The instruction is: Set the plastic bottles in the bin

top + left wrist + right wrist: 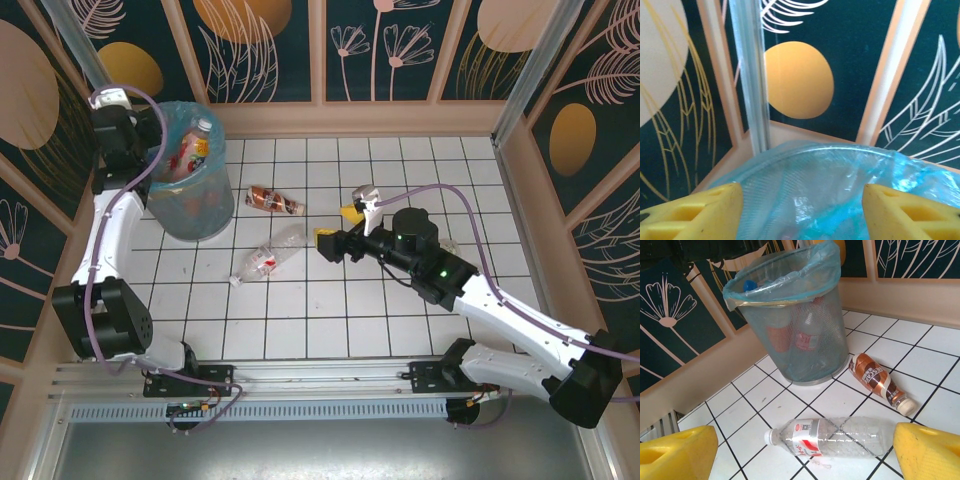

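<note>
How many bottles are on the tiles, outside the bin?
2. A brown bottle lies right of the bin; a clear bottle lies below it in the top view. Others inside the bin may be hidden.

From overhead I see the round grey mesh bin with a blue plastic liner [197,212] at the far left of the white tiled table [330,320], with several plastic bottles [200,140] inside it. Just right of it lies a brown-labelled plastic bottle [275,200], and nearer me a clear crushed red-labelled bottle [265,260]. The right tool [338,228] sits right of both bottles. The left tool [800,215] hangs over the bin's rim.
</note>
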You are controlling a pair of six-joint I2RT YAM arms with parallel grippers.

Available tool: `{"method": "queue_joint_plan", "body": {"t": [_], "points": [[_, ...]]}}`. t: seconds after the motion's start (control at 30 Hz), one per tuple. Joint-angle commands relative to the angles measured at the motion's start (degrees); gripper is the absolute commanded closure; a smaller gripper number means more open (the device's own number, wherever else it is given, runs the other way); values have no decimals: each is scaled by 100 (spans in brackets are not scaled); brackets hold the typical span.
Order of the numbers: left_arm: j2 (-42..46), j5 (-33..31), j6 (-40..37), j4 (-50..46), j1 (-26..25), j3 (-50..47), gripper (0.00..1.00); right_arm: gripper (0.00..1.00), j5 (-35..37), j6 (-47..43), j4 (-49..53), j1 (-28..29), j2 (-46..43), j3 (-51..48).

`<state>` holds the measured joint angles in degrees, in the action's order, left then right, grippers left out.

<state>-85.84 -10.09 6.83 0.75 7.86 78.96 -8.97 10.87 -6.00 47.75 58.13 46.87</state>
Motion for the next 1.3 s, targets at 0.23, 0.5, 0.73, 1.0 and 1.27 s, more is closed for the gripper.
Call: {"method": "queue_joint_plan", "body": {"t": [0.23, 0.5, 0.73, 1.0, 1.27], "points": [[262, 666, 208, -117, 2, 84, 42, 8, 455, 75, 248, 35, 267, 366], [1000, 967, -148, -519, -1018, 505, 45, 1, 1666, 908, 2387, -1070, 980, 1482], [1342, 683, -669, -415, -3101, 304, 43, 1, 2125, 1918, 3551, -2619, 898, 1289], [839, -131, -1340, -418, -5203, -331, 41, 1, -489, 1205, 2551, -2915, 427, 462], [167, 638, -1376, -73, -6349, -931, 38, 1, 2190, 2728, 4256, -3576, 679, 459]]}}
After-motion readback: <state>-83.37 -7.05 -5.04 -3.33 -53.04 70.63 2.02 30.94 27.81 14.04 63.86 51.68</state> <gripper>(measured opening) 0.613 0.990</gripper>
